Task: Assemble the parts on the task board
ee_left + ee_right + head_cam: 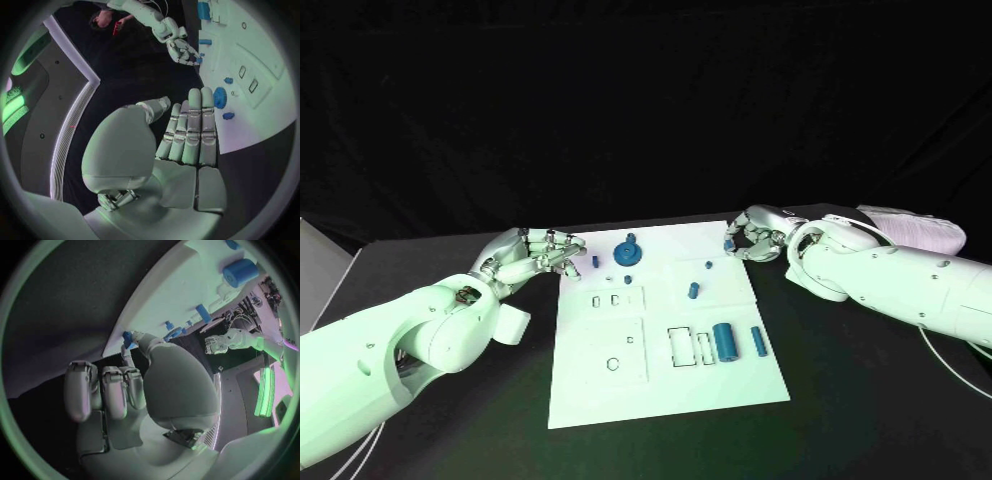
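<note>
The black tabletop [430, 260] carries the flat white task board [661, 390] in its middle. The left hand [531, 255] sits at the board's far left corner. Its fingers are straight and close side by side, and it holds nothing. The right hand [754, 237] is at the board's far right corner. Its fingers are curled in, and a small blue part [127, 338] shows at its fingertips, but I cannot tell if the hand holds it. On the board, a fat blue cylinder [726, 337] lies near the right side, with a long blue bar [759, 341] just beside it. A round blue wheel part [629, 255] sits at the far end. A thin blue peg [694, 291] stands near the middle.
</note>
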`<move>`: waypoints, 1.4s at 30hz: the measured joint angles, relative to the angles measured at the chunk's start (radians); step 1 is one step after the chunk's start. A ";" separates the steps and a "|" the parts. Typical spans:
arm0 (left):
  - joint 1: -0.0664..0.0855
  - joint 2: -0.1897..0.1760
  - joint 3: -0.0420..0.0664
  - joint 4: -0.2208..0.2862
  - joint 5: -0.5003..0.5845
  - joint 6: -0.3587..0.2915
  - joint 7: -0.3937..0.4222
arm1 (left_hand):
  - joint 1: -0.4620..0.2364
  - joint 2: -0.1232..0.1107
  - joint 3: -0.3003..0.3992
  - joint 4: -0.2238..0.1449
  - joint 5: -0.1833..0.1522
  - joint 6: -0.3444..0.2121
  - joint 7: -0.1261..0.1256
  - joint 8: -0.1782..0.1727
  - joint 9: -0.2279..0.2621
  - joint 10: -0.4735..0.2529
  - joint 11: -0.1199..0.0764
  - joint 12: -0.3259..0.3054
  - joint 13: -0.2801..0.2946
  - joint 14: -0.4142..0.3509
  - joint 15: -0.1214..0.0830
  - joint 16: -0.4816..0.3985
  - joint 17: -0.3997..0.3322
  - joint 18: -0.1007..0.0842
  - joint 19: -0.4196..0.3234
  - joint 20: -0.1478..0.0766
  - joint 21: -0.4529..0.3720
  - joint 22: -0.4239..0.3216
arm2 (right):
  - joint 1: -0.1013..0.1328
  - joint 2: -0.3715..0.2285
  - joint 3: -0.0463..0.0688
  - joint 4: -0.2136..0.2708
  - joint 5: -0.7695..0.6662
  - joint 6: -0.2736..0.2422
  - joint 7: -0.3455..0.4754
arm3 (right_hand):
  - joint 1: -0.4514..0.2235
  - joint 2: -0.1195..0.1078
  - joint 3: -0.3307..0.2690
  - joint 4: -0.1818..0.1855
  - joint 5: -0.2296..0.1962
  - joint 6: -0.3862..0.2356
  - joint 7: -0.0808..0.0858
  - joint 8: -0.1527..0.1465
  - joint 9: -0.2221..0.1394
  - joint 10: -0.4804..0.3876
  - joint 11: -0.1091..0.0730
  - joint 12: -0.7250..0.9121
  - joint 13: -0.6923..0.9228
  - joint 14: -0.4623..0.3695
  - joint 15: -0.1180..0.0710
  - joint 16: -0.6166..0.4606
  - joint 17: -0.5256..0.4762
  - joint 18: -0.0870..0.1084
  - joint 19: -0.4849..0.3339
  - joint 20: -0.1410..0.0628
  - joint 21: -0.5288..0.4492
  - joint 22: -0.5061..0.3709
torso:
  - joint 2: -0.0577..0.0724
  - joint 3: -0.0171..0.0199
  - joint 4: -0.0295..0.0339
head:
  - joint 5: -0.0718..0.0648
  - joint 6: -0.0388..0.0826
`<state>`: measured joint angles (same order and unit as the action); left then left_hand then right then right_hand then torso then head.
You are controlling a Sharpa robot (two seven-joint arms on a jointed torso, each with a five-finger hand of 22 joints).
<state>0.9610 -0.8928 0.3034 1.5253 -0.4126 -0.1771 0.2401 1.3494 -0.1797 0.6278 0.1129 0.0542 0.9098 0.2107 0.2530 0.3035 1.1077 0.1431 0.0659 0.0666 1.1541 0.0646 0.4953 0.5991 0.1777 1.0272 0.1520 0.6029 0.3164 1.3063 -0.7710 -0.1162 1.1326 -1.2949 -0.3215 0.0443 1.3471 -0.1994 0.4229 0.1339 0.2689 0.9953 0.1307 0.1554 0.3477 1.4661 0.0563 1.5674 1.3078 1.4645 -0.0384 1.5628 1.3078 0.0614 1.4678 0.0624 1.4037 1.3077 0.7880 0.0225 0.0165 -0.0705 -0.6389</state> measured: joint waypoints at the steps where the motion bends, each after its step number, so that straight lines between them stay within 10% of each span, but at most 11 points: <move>1: 0.000 0.000 0.000 0.000 0.000 0.000 0.000 | 0.000 0.000 0.000 0.000 0.000 0.000 0.000 0.000 0.000 0.000 0.000 0.000 0.000 0.000 0.000 0.000 0.000 0.000 0.000 0.000 0.000 0.000 | 0.000 0.000 0.000 0.000 0.000 0.000 0.000 | -0.001 0.001 0.003 0.000 0.000 0.006 -0.003 0.005 0.002 0.001 -0.003 0.000 0.000 0.001 -0.003 0.000 0.000 0.000 -0.002 -0.002 0.000 0.000 | 0.000 0.0000 0.0001 | 0.000 0.000; 13: 0.000 0.000 0.000 -0.001 0.000 0.001 0.000 | -0.004 0.004 0.000 0.000 0.000 0.000 0.000 0.000 0.000 0.000 0.000 0.000 0.000 0.000 0.000 0.000 0.000 0.000 0.000 0.000 0.004 0.001 | 0.000 0.003 0.000 0.001 0.000 -0.025 -0.002 | -0.022 0.011 0.014 -0.003 -0.021 0.038 -0.021 0.092 0.017 -0.003 -0.035 0.000 0.000 0.004 -0.032 0.000 0.000 0.000 -0.002 -0.030 0.000 0.000 | -0.001 -0.0002 0.0000 | 0.001 -0.002; 22: 0.000 0.000 0.000 -0.001 0.000 0.001 0.000 | -0.004 0.004 0.000 0.000 0.000 0.000 0.000 0.000 0.000 0.000 0.000 0.000 0.000 0.000 0.000 0.000 0.000 0.000 0.000 0.000 0.004 0.001 | -0.002 -0.005 -0.001 0.039 -0.003 -0.076 -0.023 | -0.027 0.011 0.014 -0.003 -0.022 0.040 -0.022 0.096 0.017 0.001 -0.038 0.000 0.000 0.002 -0.034 0.000 0.000 0.000 -0.001 -0.030 0.000 0.000 | -0.002 -0.0005 0.0000 | 0.003 -0.002; 42: 0.000 0.001 0.000 -0.004 -0.001 0.001 -0.002 | -0.004 0.004 0.000 0.000 0.000 0.000 0.000 0.000 0.001 0.000 0.000 0.000 0.000 0.000 0.000 0.000 0.000 0.000 0.000 0.000 0.004 0.001 | 0.032 0.019 0.005 0.352 -0.024 -0.152 -0.236 | -0.024 0.014 0.014 -0.003 -0.019 0.037 -0.028 0.100 0.018 0.001 -0.038 0.000 0.000 0.000 -0.035 0.000 0.000 0.000 -0.002 -0.030 0.000 0.000 | -0.009 -0.0105 -0.0016 | 0.029 0.000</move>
<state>0.9605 -0.8920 0.3033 1.5214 -0.4133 -0.1761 0.2385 1.3455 -0.1758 0.6278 0.1130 0.0542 0.9097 0.2107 0.2531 0.3040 1.1078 0.1430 0.0659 0.0666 1.1541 0.0646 0.4953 0.5992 0.1777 1.0273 0.1520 0.6069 0.3171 1.3383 -0.7524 -0.1114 1.4845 -1.3187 -0.4740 -0.1912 1.3227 -0.1853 0.4367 0.1308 0.2501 1.0325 0.1029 0.2558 0.3658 1.4667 0.0179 1.5674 1.3075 1.4647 -0.0736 1.5628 1.3075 0.0614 1.4662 0.0323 1.4037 1.3081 0.7791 0.0121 0.0149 -0.0411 -0.6392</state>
